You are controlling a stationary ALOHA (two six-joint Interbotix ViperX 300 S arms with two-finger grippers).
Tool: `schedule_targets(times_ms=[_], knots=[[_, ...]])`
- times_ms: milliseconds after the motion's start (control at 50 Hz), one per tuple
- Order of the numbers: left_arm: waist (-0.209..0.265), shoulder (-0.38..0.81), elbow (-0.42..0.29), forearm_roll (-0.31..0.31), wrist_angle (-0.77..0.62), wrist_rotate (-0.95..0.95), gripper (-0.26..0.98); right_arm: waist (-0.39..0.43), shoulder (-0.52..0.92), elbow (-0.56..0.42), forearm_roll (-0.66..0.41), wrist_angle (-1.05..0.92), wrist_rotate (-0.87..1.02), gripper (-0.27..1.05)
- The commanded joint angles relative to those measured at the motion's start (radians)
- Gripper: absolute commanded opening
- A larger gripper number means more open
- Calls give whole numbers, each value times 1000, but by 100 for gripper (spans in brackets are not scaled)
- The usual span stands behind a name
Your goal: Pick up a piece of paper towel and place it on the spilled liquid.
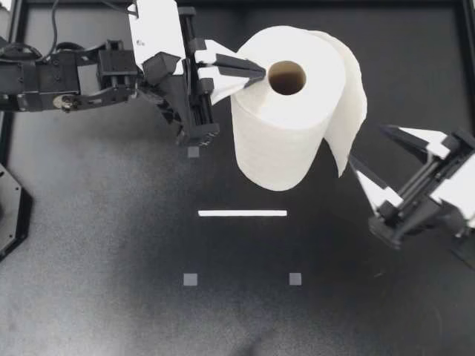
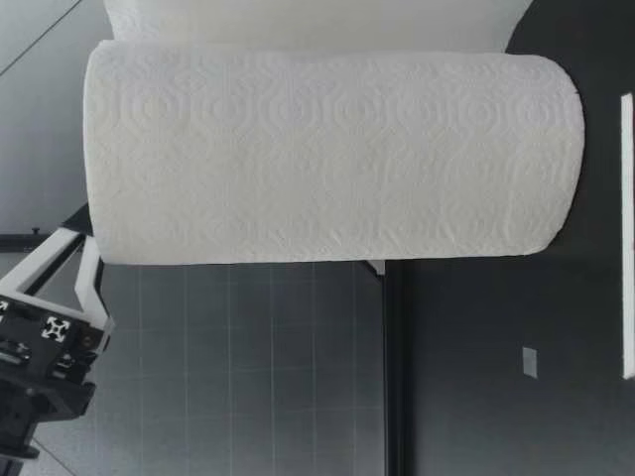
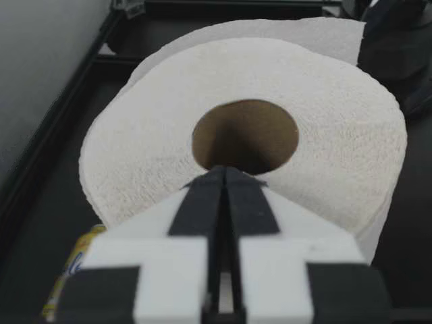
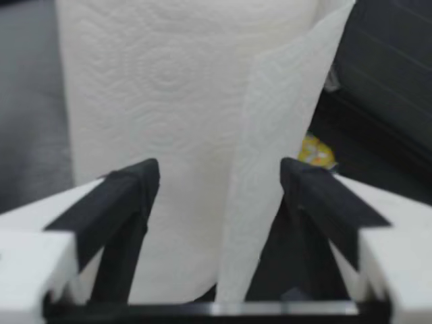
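While my left gripper (image 1: 256, 72), fingers pressed together, rests on top of the upright paper towel roll (image 1: 282, 141) beside its core (image 1: 287, 78), apparently steadying it, my right gripper (image 1: 366, 142) gapes wide around the loose sheet (image 1: 349, 111) hanging off the roll's side, likely to pinch and tear it.

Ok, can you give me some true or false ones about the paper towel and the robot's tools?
The paper towel roll stands upright on the table. True.
My left tool is wide open. False: it is shut, its tip over the roll's top.
My right tool is open around the loose sheet. True.
The loose sheet lies flat on the table. False: it hangs from the roll.
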Motion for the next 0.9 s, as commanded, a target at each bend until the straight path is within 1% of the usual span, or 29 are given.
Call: schedule_targets(times_ms=[0,120,220,440,680,780,880], knots=[[3,-3,-15,-2,5,0,8,-38,14,-31,-8,5,2,74],[3,-3,-11,-2,9,0,8,-98,38,-37,-8,5,2,74],[3,-3,-11,-2,15,0,8,-132,43,-34,-9,6,0,74],[3,-3,-6,-2,29,2,8,-190,52,-32,-20,5,0,74],[3,3,-5,-2,29,0,8,-242,72,-41,-78,-9,0,73],[3,6,-5,-2,29,0,8,-249,80,-41,-89,-9,0,67],[3,9,-5,-2,29,0,8,-250,86,-41,-87,-11,0,52]])
